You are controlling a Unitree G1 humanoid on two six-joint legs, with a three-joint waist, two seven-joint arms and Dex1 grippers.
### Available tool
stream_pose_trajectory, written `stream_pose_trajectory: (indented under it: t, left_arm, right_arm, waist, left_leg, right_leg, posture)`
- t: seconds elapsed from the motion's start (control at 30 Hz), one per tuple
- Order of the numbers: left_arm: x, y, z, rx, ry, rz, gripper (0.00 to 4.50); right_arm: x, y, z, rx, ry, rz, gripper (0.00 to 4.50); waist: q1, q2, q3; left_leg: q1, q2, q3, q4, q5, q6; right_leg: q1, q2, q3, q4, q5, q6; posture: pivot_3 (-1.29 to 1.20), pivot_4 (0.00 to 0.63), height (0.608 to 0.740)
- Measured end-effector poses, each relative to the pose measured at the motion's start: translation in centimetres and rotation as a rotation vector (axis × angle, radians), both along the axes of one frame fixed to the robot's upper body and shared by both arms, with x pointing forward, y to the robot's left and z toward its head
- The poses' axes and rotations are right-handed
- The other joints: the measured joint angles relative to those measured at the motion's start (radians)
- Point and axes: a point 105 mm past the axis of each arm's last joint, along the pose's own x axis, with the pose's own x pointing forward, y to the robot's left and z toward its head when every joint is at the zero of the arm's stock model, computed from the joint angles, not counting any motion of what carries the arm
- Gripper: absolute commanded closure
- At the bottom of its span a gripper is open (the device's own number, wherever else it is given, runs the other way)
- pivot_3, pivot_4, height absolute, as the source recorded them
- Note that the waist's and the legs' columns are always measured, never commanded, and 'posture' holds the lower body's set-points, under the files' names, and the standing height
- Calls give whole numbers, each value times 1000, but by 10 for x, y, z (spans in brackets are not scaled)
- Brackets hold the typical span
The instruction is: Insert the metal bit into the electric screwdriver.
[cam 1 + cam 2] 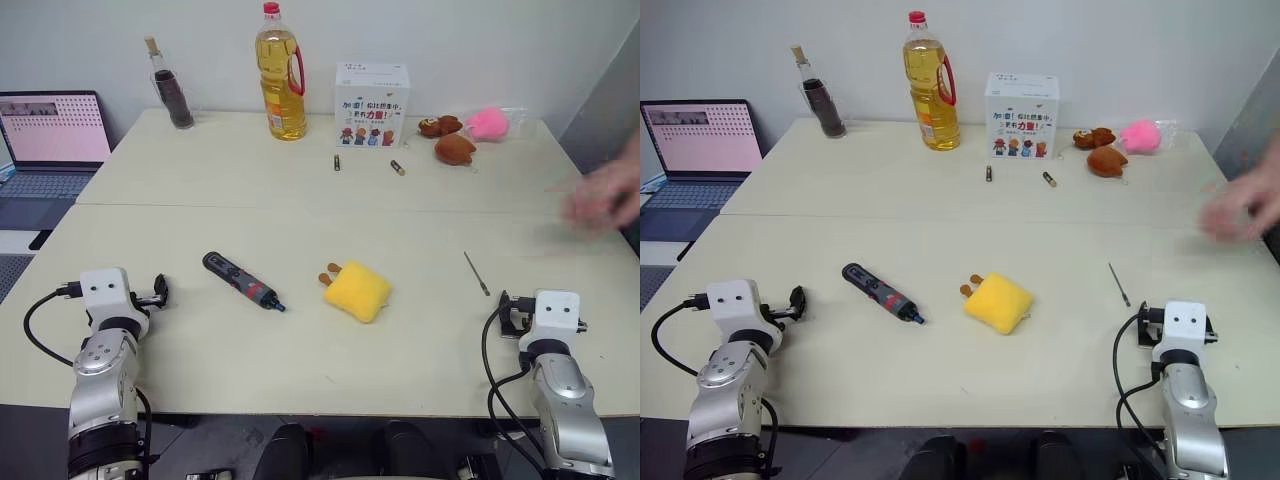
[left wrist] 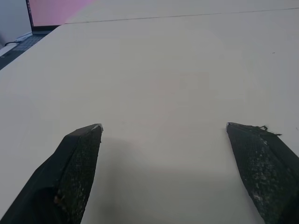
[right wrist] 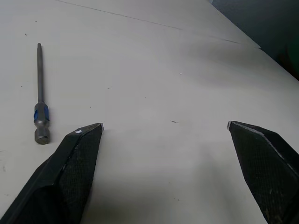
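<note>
— Where do we see the metal bit (image 3: 40, 100)?

— Flat on the bench (image 1: 420, 340), just ahead of our right tool (image 3: 166, 128). The electric screwdriver (image 1: 243, 281) lies nearer our left tool (image 2: 163, 128), beside a yellow plush (image 1: 357, 290).

— And the tools?

— Both spread wide, holding nothing — a person's hand (image 1: 605, 195) hovers at the far right.

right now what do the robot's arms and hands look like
Both arms are silver-grey metal segments with black joints, each topped by a white boxy wrist block, with black cables looping alongside. The left hand and right hand each have two black, textured, wedge-shaped fingers tapering to points.
</note>
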Motion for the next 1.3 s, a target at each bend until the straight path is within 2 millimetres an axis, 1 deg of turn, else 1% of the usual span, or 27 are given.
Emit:
stream_pose_trajectory:
  t: [0.43, 0.5, 0.53, 0.63, 0.7, 0.77, 0.83, 0.9, 0.97, 1.03, 1.07, 1.1, 1.17, 1.23, 1.3]
  left_arm:
    - [0, -1, 0, -28, -12, -25, 65]
    - [0, 0, 5, -31, -10, -67, 65]
    - [1, 2, 10, -19, -3, -99, 65]
    - [6, 3, 37, 25, -6, -235, 65]
    - [12, -1, 60, 68, -5, -341, 65]
    - [17, -13, 82, 94, -15, -452, 65]
    - [16, -28, 91, 84, 23, -581, 65]
    - [13, -59, 105, 92, 95, -804, 65]
    - [6, -99, 126, 120, 152, -1048, 65]
    - [-7, -136, 143, 192, 189, -1273, 65]
    - [-14, -148, 145, 214, 208, -1355, 65]
    - [-19, -156, 142, 218, 232, -1409, 65]
    - [-28, -167, 131, 204, 297, -1502, 65]
    - [-35, -178, 125, 209, 337, -1584, 65]
    - [-41, -185, 127, 268, 356, -1647, 65]
  right_arm:
    - [0, -3, 3, -20, -3, 13, 0]
    - [1, -6, 13, -70, -11, 47, 0]
    - [3, -6, 23, -99, -28, 74, 0]
    - [12, 4, 56, -153, -99, 189, 0]
    - [17, 18, 77, -137, -150, 301, 0]
    - [20, 34, 92, -93, -177, 416, 0]
    - [21, 50, 96, -23, -145, 542, 0]
    - [19, 76, 98, 48, -61, 744, 0]
    - [12, 108, 101, 105, 28, 976, 0]
    - [3, 135, 101, 122, 108, 1177, 0]
    - [-1, 143, 96, 126, 148, 1238, 0]
    - [-3, 148, 90, 133, 183, 1276, 0]
    - [-4, 159, 80, 157, 240, 1340, 0]
    - [-3, 172, 78, 163, 251, 1389, 0]
    - [1, 190, 80, 147, 246, 1435, 0]
  waist:
    - [0, 0, 0]
    - [-1, 1, 1]
    - [-1, 1, 1]
    - [-3, 1, 1]
    - [-5, 2, 2]
    - [-6, 2, 2]
    - [-7, 2, 3]
    - [-8, 0, 10]
    - [-7, 0, 13]
    - [-8, 1, 14]
    - [-10, 2, 14]
    - [-12, 3, 14]
    - [-19, 3, 16]
    - [-28, 3, 18]
    - [-31, 3, 18]
  left_leg:
    - [0, 0, 0, 0, 0, 0]
    - [-1, 0, 1, 0, 0, 0]
    - [-1, 0, 1, 0, 0, 0]
    - [-1, 0, 1, -1, 0, 0]
    - [-1, 0, 0, -1, 0, 0]
    - [-1, 1, 0, -1, 0, 0]
    - [-1, 1, 1, -1, -1, 2]
    - [-3, 1, 0, 1, -1, 2]
    - [-3, 1, 0, 0, -1, 2]
    - [-2, 1, 1, 0, -2, 3]
    - [-2, 1, 2, -1, -2, 4]
    - [-2, 1, 2, -1, -3, 5]
    - [-4, 0, 3, 0, -3, 5]
    - [-4, 1, 3, 0, -3, 5]
    - [-4, 0, 3, 0, -3, 5]
  right_leg:
    - [0, 0, 0, 0, 0, 0]
    - [-1, 0, 0, 0, 0, 0]
    - [-1, 1, 0, 0, 0, 0]
    - [-1, 2, 0, 0, 0, 0]
    - [-1, 2, 0, -1, 0, 0]
    - [-1, 2, 0, -1, 0, 0]
    - [-1, 1, 0, -1, 0, 0]
    - [-1, 1, -1, -1, 0, 0]
    - [-1, 1, -1, -2, 0, 0]
    - [-1, 1, 0, -2, 0, 0]
    - [-1, 1, 0, -3, 0, 0]
    - [-1, 1, 1, -2, 0, 0]
    - [-3, 2, 0, -2, 0, 0]
    - [-4, 3, 1, -2, 0, 0]
    - [-4, 5, 1, -2, 0, 0]
  posture:
    - [0, 150, 740]
    - [0, 150, 740]
    - [0, 150, 740]
    - [0, 150, 740]
    - [0, 150, 740]
    - [0, 150, 740]
    - [0, 150, 740]
    - [0, 150, 740]
    - [0, 150, 740]
    - [0, 150, 740]
    - [0, 150, 740]
    - [0, 150, 740]
    - [0, 150, 740]
    - [0, 150, 740]
    - [0, 150, 740]
